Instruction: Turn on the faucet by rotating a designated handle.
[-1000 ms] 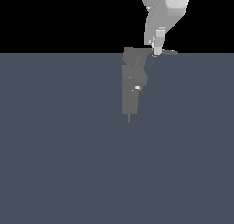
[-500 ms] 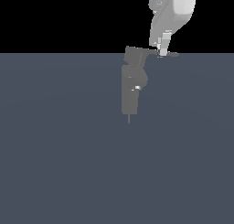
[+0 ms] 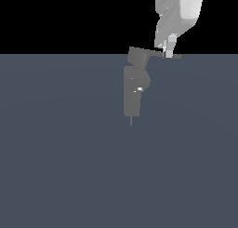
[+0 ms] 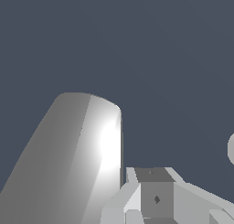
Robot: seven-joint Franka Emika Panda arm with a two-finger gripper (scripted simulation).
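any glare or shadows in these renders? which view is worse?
Exterior view: flat lighting, no cast shadows, only a tiny glint on the faucet; the tool sits at the handle tip. Wrist view: worse, a blown-out highlight on a pale rounded surface filling the foreground.

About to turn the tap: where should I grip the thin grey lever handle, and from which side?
Grip the thin flat grey lever handle near its free tip on the exterior view's right, far from the boxy hub, coming down from above. It lies roughly level and thin, so the gripper, already there, can straddle it for leverage.
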